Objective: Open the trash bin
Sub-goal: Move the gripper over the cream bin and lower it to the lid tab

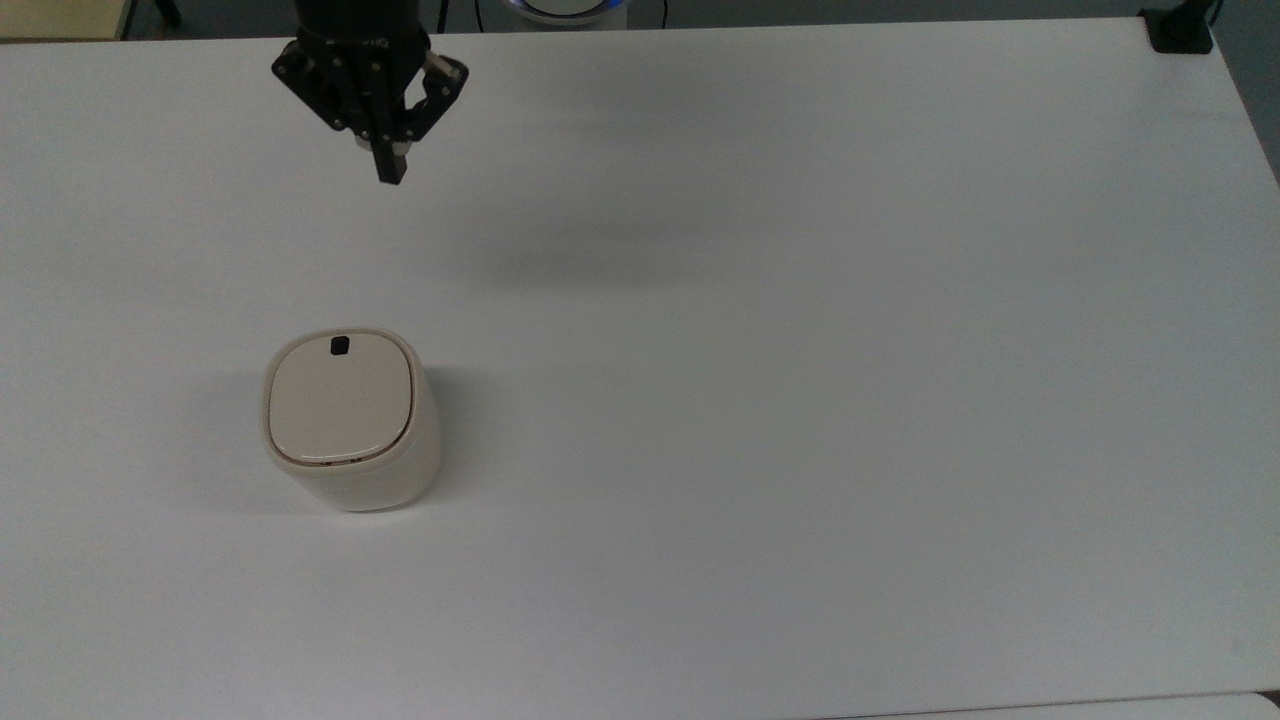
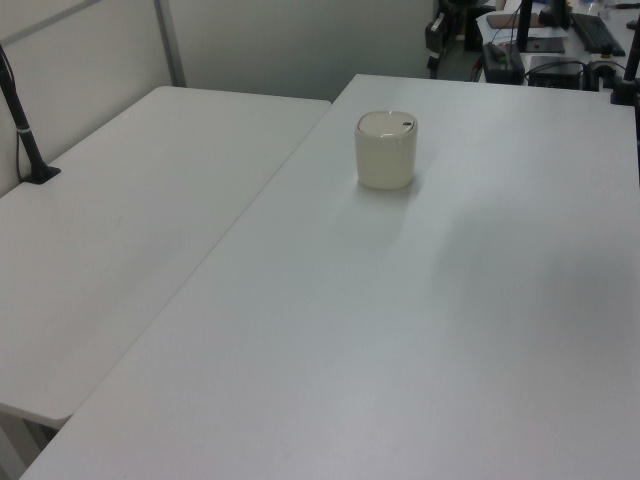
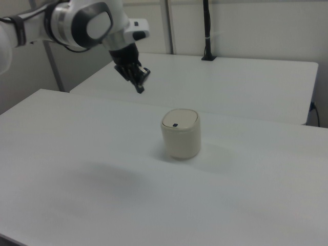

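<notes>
The trash bin (image 1: 340, 415) is a cream-white rounded-square tub standing on the white table (image 1: 800, 400), left of centre in the top view. Its flat lid is down, with a small black button (image 1: 339, 345) near the lid's far edge. The bin (image 2: 386, 150) also stands far back in the left view, and the bin (image 3: 180, 134) sits mid-frame in the right view. My gripper (image 1: 389, 172) hangs in the air well beyond the bin, toward the top view's upper edge, fingers pressed together and holding nothing. In the right view the gripper (image 3: 139, 86) is up and left of the bin, clear of it.
A second white table (image 2: 120, 260) adjoins on the left view's left, carrying a black post (image 2: 22, 120). A black clamp (image 1: 1180, 30) sits at the top view's upper right corner. Another black post (image 3: 206, 31) rises behind the far table in the right view.
</notes>
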